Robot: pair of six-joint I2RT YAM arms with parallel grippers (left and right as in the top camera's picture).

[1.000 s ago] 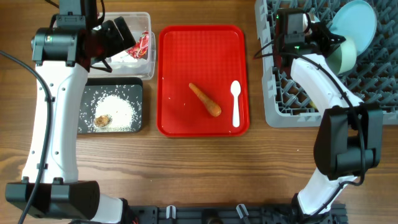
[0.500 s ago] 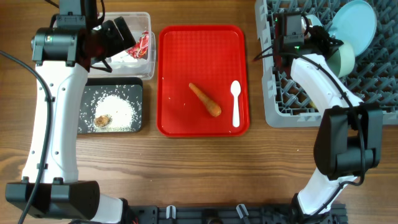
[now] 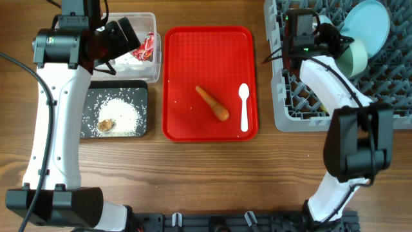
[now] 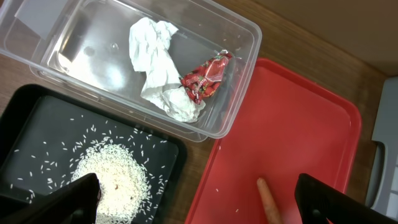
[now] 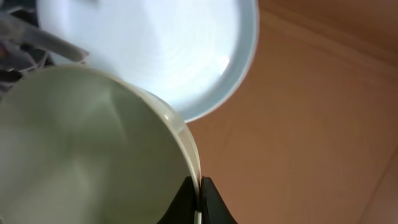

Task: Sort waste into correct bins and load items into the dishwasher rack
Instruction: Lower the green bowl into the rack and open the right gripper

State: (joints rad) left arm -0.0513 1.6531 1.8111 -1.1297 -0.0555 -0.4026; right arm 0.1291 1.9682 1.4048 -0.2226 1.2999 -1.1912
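Observation:
My right gripper point(image 3: 341, 44) point(image 5: 198, 200) is shut on the rim of the pale green bowl point(image 3: 356, 57) point(image 5: 81, 143) over the grey dishwasher rack point(image 3: 290, 103). The light blue plate point(image 3: 368, 22) point(image 5: 155, 50) stands in the rack just behind the bowl. My left gripper point(image 3: 123, 33) point(image 4: 199, 199) is open and empty above the clear tub point(image 3: 149, 64) point(image 4: 242, 37), which holds the white tissue point(image 4: 158, 68) and the red wrapper point(image 4: 205, 81). The black tray point(image 3: 90, 90) holds rice point(image 3: 119, 113) point(image 4: 112, 180) and the brown lump point(image 3: 106, 124). The carrot point(image 3: 212, 103) point(image 4: 268, 202) and the white spoon point(image 3: 243, 106) lie on the red tray point(image 3: 193, 51). The light blue bowl and yellow cup are partly hidden by my right arm.
The red tray point(image 4: 298, 124) lies between the bins and the rack. A few rice grains lie on it near the carrot. Bare wooden table point(image 3: 206, 174) stretches along the front.
My right wrist has shifted very slightly at the rack with the bowl still held. The left arm has not moved.

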